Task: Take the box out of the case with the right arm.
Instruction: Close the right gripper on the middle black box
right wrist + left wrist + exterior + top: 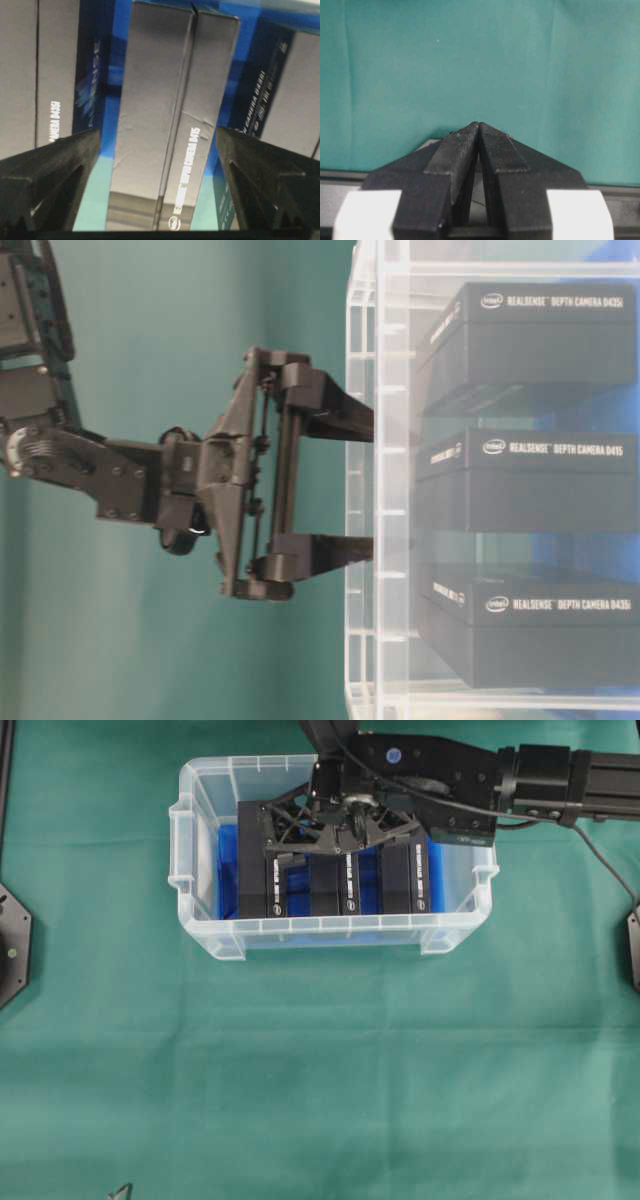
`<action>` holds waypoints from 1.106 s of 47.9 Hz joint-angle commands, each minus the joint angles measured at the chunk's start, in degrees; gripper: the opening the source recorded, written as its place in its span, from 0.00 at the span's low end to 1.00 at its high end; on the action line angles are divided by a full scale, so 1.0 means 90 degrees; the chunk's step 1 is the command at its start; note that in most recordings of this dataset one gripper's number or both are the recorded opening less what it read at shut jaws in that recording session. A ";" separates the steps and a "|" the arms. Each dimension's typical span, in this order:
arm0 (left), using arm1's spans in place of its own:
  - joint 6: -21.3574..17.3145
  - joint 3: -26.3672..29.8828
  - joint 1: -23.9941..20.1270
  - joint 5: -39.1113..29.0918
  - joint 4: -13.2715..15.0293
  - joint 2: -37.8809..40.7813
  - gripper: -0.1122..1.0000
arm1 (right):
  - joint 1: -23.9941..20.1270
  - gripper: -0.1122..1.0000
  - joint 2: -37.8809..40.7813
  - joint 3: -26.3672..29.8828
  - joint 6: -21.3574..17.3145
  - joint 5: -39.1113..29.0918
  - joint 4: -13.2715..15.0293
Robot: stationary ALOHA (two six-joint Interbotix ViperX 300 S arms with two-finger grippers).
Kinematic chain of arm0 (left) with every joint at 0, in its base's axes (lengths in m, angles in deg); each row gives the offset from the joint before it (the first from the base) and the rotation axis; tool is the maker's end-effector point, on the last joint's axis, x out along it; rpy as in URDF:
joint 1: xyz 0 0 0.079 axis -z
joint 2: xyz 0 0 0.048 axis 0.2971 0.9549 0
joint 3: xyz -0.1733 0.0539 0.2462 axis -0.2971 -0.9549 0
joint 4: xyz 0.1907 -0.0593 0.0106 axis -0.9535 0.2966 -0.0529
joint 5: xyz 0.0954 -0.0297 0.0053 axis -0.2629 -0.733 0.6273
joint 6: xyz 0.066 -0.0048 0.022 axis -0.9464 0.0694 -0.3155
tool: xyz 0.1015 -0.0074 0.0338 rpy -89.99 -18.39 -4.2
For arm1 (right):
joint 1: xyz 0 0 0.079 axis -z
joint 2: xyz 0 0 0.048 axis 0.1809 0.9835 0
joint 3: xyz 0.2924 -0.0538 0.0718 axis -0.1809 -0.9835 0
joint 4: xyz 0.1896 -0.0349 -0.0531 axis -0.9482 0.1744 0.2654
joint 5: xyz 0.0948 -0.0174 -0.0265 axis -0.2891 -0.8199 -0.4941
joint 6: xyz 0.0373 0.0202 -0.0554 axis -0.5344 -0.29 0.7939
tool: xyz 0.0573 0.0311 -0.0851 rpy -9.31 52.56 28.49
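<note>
My right arm reached in from the right edge of the overhead view, stretched across the far rim of the case, wrist bent so the right pincer pointed down into it. Right pincer was wide open, nothing held. The case sat on the green counter, toward its far side, blue sheet on its bottom.

Three black boxes stood side by side in the case: left box, middle box, right box. The pincer hung over the middle one.

The right wrist view gave what the overhead hid: the middle box ran straight up between my two fingers, gap on each side, no contact, white lettering along its side. Neighbour boxes showed at both edges.

The table-level view came rotated; there both fingers crossed the clear case wall, spread apart, and the three box fronts read as depth camera packaging.

Left wrist view alone showed my left pincer: closed, tips touching, holding nothing, over bare green counter, away from the case.
</note>
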 commanded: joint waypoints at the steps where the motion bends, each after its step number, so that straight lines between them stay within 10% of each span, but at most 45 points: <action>1: 0.0010 0.0146 -0.0020 0.0029 -0.0020 0.0049 0.12 | 0.0000 0.95 -0.0117 -0.0068 -0.0010 0.0234 0.0020; 41: 0.0010 0.0146 -0.0020 0.0020 -0.0010 0.0049 0.12 | 0.0020 0.93 0.0215 -0.0381 -0.0107 0.0811 -0.0488; 53: 0.0010 0.0146 -0.0020 0.0020 -0.0020 0.0049 0.12 | 0.0020 0.69 0.0205 -0.0322 -0.0215 0.0752 -0.0488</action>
